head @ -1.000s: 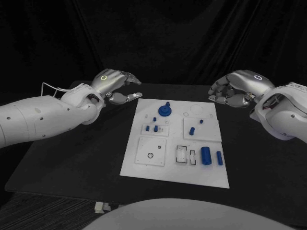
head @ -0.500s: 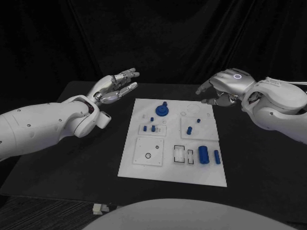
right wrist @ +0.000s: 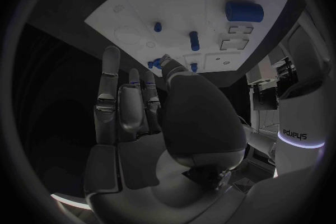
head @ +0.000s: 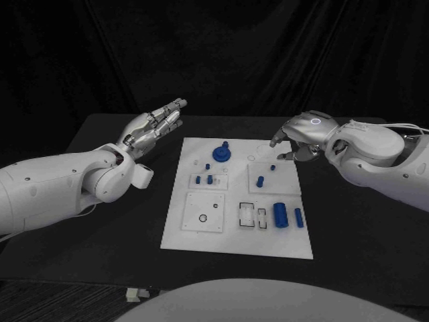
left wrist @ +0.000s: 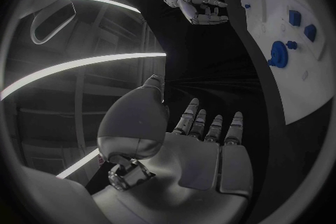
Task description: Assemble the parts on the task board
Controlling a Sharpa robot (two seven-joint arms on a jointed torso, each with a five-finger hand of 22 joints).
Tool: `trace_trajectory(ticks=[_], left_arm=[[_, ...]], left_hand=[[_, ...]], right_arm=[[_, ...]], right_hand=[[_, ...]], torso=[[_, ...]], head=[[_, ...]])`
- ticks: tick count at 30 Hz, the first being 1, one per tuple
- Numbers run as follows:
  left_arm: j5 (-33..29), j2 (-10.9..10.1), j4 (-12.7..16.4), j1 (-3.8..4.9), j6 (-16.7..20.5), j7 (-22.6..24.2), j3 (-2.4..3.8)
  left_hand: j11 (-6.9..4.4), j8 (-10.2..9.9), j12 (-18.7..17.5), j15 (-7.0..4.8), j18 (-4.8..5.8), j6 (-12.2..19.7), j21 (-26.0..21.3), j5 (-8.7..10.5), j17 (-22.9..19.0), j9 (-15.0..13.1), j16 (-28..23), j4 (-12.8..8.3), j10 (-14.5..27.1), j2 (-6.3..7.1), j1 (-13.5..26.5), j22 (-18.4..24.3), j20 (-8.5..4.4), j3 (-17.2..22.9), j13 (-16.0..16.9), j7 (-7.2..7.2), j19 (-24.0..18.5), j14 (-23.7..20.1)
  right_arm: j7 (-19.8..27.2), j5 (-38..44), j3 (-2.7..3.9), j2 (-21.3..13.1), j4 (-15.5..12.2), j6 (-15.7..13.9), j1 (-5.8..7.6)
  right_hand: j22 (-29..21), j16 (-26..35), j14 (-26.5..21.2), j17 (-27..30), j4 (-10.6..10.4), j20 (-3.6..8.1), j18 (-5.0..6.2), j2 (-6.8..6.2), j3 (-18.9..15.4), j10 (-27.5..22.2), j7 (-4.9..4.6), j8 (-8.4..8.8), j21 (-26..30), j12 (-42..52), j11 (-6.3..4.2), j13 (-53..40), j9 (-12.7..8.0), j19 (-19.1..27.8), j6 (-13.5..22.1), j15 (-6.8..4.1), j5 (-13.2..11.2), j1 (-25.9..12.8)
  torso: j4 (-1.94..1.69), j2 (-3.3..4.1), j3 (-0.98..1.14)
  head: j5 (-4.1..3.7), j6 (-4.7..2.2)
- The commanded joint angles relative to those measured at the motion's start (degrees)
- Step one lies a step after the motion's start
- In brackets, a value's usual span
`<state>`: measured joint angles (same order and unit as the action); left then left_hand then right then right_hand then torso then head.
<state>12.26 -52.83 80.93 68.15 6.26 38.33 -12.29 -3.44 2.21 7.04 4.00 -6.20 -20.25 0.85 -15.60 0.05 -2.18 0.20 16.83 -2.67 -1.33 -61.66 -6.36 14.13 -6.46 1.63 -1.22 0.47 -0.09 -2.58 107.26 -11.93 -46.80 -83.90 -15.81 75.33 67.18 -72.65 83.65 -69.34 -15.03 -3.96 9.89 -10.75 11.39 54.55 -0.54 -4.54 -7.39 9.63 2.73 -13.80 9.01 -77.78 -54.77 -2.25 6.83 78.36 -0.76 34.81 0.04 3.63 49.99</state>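
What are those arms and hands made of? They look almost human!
Smooth white shells cover both arms. Each ends in a silver metal hand, left hand and right hand, with jointed fingers. A small glowing ring marks the right hand's back, and thin cables run along the right arm.

Task board: one white plate
Arms: two, white, each with one silver hand — left hand, right hand
Large blue round part with knob: one
Large blue cylinder: one
Slim blue cylinder: one
Small blue pegs: about four, hard to count exactly
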Motion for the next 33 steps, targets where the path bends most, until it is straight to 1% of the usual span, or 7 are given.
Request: trace_trajectory(ticks=[1,6,7,11,19,27,33], left_arm=[[-2.7,0.0,0.3,-0.10,-2.6,14.2,0.07],[-2.8,0.0,0.3,-0.14,-3.2,14.2,0.07],[-2.8,0.0,0.3,-0.15,-3.4,14.2,0.07],[-2.8,0.1,0.3,-0.19,-3.9,13.9,0.07],[-2.8,0.4,0.4,-0.24,-4.2,13.3,0.06],[-2.8,0.3,0.4,-0.26,-4.2,13.0,0.06],[-2.8,0.3,0.4,-0.29,-4.6,12.8,0.06]], left_hand=[[0.38,-0.1,0.4,0.48,-0.67,0.1,-0.2,-0.18,0.0,0.0,-0.2,0.0,0.0,-0.05,-0.5,0.1,0.46,-0.3,0.0,0.48,0.1,0.1],[0.38,-0.1,0.4,0.48,-0.67,0.1,-0.2,-0.18,0.0,0.0,-0.2,0.0,0.0,-0.05,-0.5,0.1,0.46,-0.3,0.0,0.48,0.1,0.1],[0.75,-0.2,0.8,-0.34,-1.86,0.6,-0.3,-2.35,0.0,0.1,-0.2,0.0,0.3,-0.90,-0.3,1.4,-3.27,-0.6,0.0,0.84,-0.2,0.1],[1.18,-0.2,1.2,-0.44,-2.55,0.5,-0.3,-3.29,0.0,0.1,-0.2,0.0,0.5,-1.51,-0.9,1.5,-3.64,-0.9,-0.1,1.20,-0.2,0.1],[3.90,0.1,3.4,0.15,-3.91,-1.5,-0.2,-7.04,0.0,-0.1,-0.2,0.0,0.4,-3.08,-2.2,1.3,-2.69,-2.2,0.1,3.56,-0.1,0.1],[4.71,0.1,4.6,0.99,-4.00,-2.2,-0.1,-8.38,0.0,-0.1,-0.2,0.0,0.2,-3.71,-3.0,0.7,-1.03,-3.0,0.1,4.11,0.1,0.1],[5.27,0.2,5.4,1.90,-4.03,-3.1,0.0,-9.74,0.0,-0.2,-0.2,-0.1,0.1,-4.42,-4.1,0.1,0.39,-3.5,0.2,4.61,0.3,0.1]], right_arm=[[1.0,1.4,0.05,0.3,0.8,0.6,-0.79],[1.1,1.4,0.05,0.8,1.4,1.4,-1.74],[1.1,1.4,0.05,0.9,1.5,1.6,-1.93],[0.8,1.4,0.05,1.2,1.9,2.1,-2.64],[0.7,1.4,0.05,2.0,2.9,1.9,-3.61],[0.7,1.4,0.05,3.0,4.1,2.4,-3.98],[0.9,1.3,0.05,3.8,5.2,2.6,-4.53]], right_hand=[[0.6,-0.5,0.2,-0.2,0.1,0.01,0.33,-0.09,0.7,0.8,0.16,0.00,-0.5,0.9,-0.07,-0.4,0.2,-0.3,0.0,-0.02,1.4,0.1],[1.0,-0.6,0.1,-0.1,0.9,0.07,0.35,0.05,1.5,0.7,0.04,0.08,-0.4,1.3,-0.17,-0.5,0.4,-0.2,0.1,-0.08,3.7,1.2],[1.4,-0.6,0.0,0.0,1.9,0.17,0.37,0.25,2.7,0.9,-0.35,0.16,-0.3,1.6,-0.27,-0.6,0.5,-0.1,0.2,-0.16,7.2,2.7],[2.4,-0.7,-0.2,0.1,3.5,0.34,0.36,0.01,5.0,1.1,-1.21,0.26,-0.4,1.8,-0.27,-0.3,0.8,0.1,0.3,-0.22,11.2,4.1],[4.2,-0.7,-0.4,0.5,5.4,0.48,0.36,-0.53,8.0,1.0,-2.26,0.21,-0.6,1.5,-0.04,0.5,1.1,0.5,0.0,-0.16,12.4,4.8],[5.0,-0.6,-0.5,0.8,6.1,0.53,0.38,-0.81,9.1,1.0,-2.30,0.15,-0.5,1.3,0.02,0.8,1.3,0.8,-0.2,-0.16,13.4,4.6],[6.1,-0.8,-0.5,0.8,6.4,0.42,0.37,-0.60,9.7,1.1,-2.35,-0.30,-0.6,1.5,-0.09,1.1,1.9,1.0,-1.0,-0.15,9.2,3.2]], torso=[[-0.07,0.17,-0.28],[-0.06,0.12,-0.33],[-0.06,0.12,-0.28],[0.01,0.14,-0.23],[0.00,0.12,-0.25],[-0.03,0.12,-0.29],[-0.07,0.18,-0.36]], head=[[-0.05,0.01],[-0.21,0.01],[-0.09,0.01],[0.32,0.01],[0.38,0.01],[0.45,0.01],[0.44,0.01]])
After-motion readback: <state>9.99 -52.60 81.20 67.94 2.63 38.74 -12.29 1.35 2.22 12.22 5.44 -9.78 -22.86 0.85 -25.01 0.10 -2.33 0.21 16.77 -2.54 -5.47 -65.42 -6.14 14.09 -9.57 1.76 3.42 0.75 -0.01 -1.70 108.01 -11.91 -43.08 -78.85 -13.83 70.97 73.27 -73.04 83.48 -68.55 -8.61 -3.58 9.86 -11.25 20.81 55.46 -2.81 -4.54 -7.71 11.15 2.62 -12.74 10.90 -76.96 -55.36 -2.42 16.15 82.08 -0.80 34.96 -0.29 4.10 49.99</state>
